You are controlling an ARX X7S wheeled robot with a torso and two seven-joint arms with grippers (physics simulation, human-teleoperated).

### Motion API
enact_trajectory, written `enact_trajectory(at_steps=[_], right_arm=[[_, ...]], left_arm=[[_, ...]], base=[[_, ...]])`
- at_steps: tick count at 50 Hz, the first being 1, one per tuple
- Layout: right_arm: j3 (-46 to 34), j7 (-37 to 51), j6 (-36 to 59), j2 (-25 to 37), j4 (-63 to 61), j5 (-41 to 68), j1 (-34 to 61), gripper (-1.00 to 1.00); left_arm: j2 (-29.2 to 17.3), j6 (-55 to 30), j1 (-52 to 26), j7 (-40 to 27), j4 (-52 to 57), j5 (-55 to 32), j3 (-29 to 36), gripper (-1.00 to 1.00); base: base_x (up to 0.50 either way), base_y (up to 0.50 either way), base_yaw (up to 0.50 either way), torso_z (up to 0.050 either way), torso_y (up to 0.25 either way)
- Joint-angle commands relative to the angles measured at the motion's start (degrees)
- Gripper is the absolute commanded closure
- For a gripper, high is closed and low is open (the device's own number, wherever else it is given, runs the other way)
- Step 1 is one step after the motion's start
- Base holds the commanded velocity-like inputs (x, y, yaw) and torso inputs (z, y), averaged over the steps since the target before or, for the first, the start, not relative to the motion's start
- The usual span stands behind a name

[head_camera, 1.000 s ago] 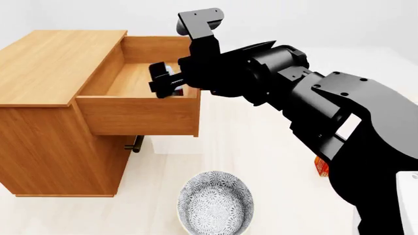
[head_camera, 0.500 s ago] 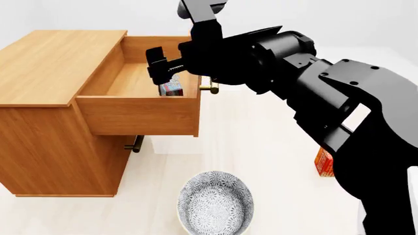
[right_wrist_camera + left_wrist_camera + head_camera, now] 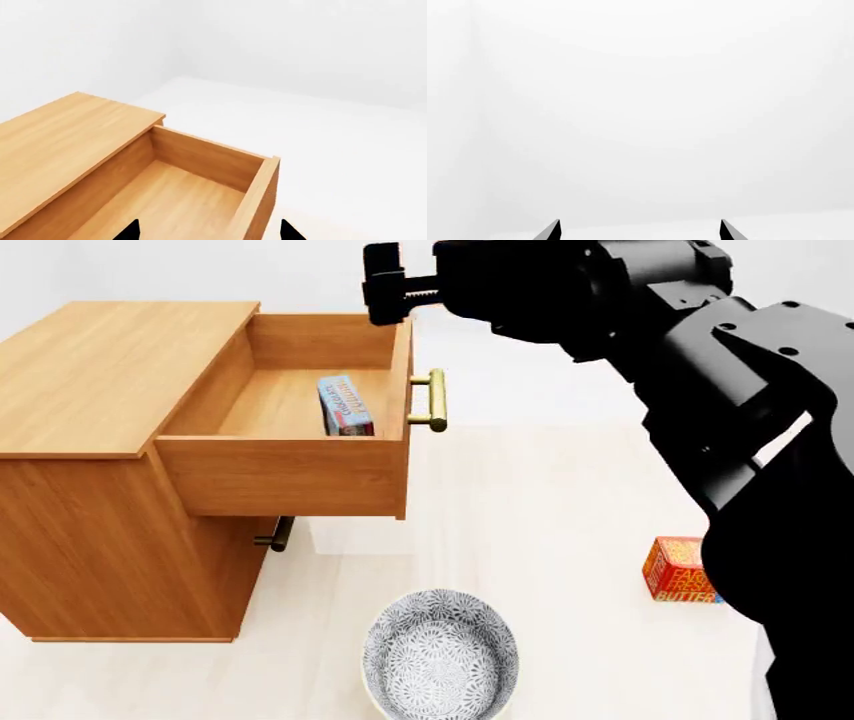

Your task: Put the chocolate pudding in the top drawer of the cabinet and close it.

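Right pincer (image 3: 386,285) spread wide, holding nothing; could clip standing chocolate pudding (image 3: 346,405) if top drawer (image 3: 296,475) slammed carelessly.

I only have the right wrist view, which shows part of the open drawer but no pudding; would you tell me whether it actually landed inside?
Observer: Yes. In the head view the chocolate pudding sits in the top drawer, standing on edge near the front panel.
Operator: Thank you. Where is my right gripper relative to the drawer?
Observer: The right gripper is above the drawer's front corner, open and holding nothing.
Operator: Is the drawer's handle free to push?
Observer: The brass handle is unobstructed, below the gripper.
Operator: Anything else nearby?
Observer: A patterned bowl sits on the floor in front of the cabinet, and a butter box sits to the right.
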Motion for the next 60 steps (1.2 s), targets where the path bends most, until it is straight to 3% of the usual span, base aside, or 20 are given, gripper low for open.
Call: enact_trajectory(at_steps=[1, 16, 24, 35, 60], right_arm=[[-3.21, -1.54, 0.32, 0.75, 7.84, 1.45, 1.27, -1.0], [-11.88, 0.56, -1.26, 8.29, 6.72, 9.15, 2.27, -1.0], [-9.71, 13.8, -4.74, 23.51, -16.6, 10.15, 4.15, -1.0], [-9.05, 24.43, -5.56, 37.77, -34.38, 10.12, 6.58, -1.0], [-8.34, 36.46, -6.35, 55.72, -54.37, 10.11, 7.61, -1.0]], left_arm=[[0.95, -0.51, 1.09, -0.48, 1.37, -1.21, -0.19, -1.0], [6.8, 2.33, 3.56, 0.15, 0.74, -1.18, 1.71, -1.0], [10.44, 3.35, 4.63, 0.37, 0.6, -1.6, 2.76, -1.0], [14.79, 5.56, 6.57, 1.47, -0.17, -1.62, 4.4, -1.0], [21.31, 4.44, 10.45, -0.66, 5.12, -5.86, 5.68, -1.0]], base=[[0.0, 0.0, 0.0, 0.0, 0.0], [0.0, 0.0, 0.0, 0.0, 0.0], [0.0, 0.0, 0.0, 0.0, 0.0], [0.0, 0.0, 0.0, 0.0, 0.0], [0.0, 0.0, 0.0, 0.0, 0.0]])
